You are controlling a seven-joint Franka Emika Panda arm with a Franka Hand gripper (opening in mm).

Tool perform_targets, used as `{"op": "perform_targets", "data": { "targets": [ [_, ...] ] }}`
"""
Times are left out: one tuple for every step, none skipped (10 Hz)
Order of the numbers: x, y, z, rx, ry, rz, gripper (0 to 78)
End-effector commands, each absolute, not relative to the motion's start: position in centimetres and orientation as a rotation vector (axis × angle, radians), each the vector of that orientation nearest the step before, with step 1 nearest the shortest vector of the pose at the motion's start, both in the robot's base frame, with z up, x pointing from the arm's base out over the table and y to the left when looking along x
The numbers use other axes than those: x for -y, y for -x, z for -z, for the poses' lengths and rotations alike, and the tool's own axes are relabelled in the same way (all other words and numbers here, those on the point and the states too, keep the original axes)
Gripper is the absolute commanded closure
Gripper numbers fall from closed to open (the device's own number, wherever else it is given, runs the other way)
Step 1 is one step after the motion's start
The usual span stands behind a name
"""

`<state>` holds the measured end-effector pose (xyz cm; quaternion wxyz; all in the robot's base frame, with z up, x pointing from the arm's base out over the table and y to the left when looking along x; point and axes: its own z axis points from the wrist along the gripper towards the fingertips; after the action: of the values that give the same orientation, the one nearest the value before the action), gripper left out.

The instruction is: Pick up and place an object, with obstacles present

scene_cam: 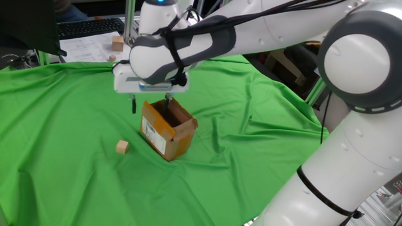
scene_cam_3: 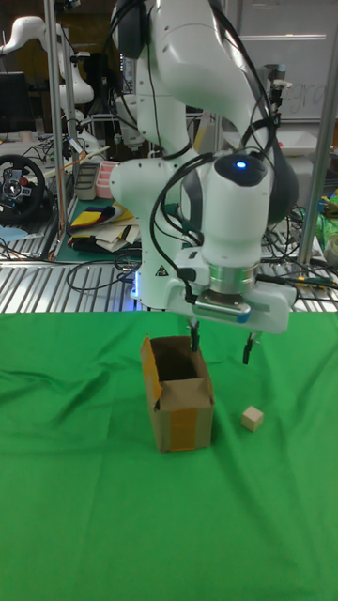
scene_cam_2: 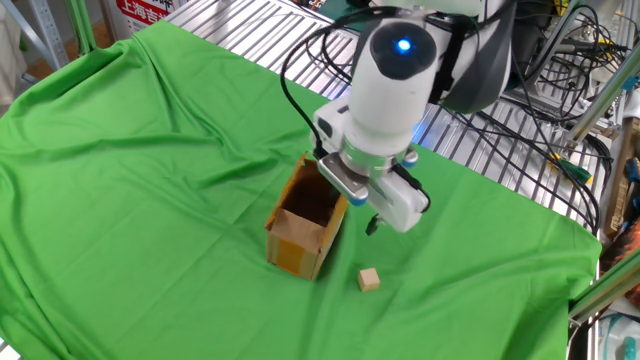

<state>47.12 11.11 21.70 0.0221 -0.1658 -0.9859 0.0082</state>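
Note:
The small tan wooden cube (scene_cam: 122, 147) (scene_cam_2: 370, 280) (scene_cam_3: 251, 419) lies on the green cloth, a short way from the brown cardboard box (scene_cam: 168, 132) (scene_cam_2: 305, 225) (scene_cam_3: 178, 394). The box stands with its flaps up and a white label on one side. My gripper (scene_cam: 150, 103) (scene_cam_2: 352, 208) (scene_cam_3: 221, 346) hangs open and empty above the cloth, pointing down. It straddles the box's rim on the cube side: one finger is over the box opening, the other over the gap between box and cube. It is well above the cube and touches nothing.
Folds run through the green cloth (scene_cam: 56, 113). Behind it stands a desk with a keyboard (scene_cam: 88, 26) and a larger wooden block (scene_cam: 117, 42). A metal grating (scene_cam_2: 250, 40) and cables border the cloth on the arm's side.

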Motion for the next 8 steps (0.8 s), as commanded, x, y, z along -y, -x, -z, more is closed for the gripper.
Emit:
{"op": "perform_targets", "data": {
  "targets": [
    [-9.5, -47.9, -23.1, 3.071, 0.420, -0.030, 0.2],
    [-8.9, -48.1, -23.5, 3.072, 0.396, -0.028, 0.2],
    [-8.1, -48.4, -23.7, 3.074, 0.364, -0.026, 0.2],
    [-7.4, -48.7, -24.0, 3.077, 0.330, -0.018, 0.2],
    [-7.1, -48.8, -24.1, 3.078, 0.316, -0.018, 0.2],
    [-7.1, -48.8, -24.1, 3.078, 0.316, -0.018, 0.2],
    [-6.7, -48.8, -24.1, 3.077, 0.293, -0.015, 0.2],
    [-6.6, -48.8, -24.1, 3.074, 0.277, -0.013, 0.2]
  ]
}}
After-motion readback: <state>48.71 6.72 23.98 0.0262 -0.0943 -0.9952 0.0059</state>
